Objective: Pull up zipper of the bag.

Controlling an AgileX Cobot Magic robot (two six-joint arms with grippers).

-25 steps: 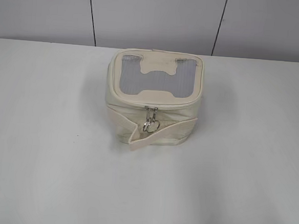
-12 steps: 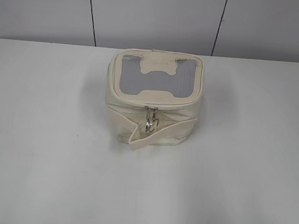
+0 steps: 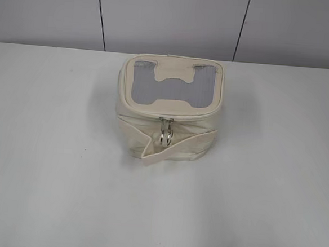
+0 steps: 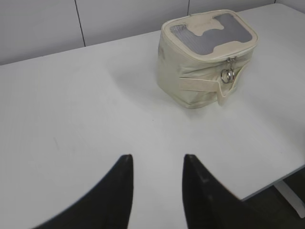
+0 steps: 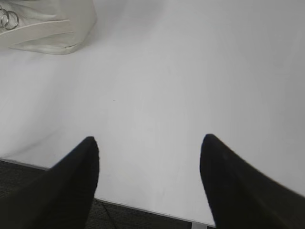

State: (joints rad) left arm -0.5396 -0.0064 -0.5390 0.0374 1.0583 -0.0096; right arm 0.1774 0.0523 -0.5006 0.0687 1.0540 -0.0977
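The bag [image 3: 168,112] sits upright near the middle of the white counter [image 3: 48,166], mesh top up, with the zipper [image 3: 166,119] running round the lid rim. Its two silver ring pulls [image 3: 166,136] hang together at the front face, presumably so they are easy to reach. Both arms wait well apart from it: the left pincer [image 4: 156,164] is parted and empty, and the right pincer [image 5: 148,143] is spread wide, holding nothing.

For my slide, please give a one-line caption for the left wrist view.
Open left hand above the table, far from the bag, whose zipper pulls hang at the front.
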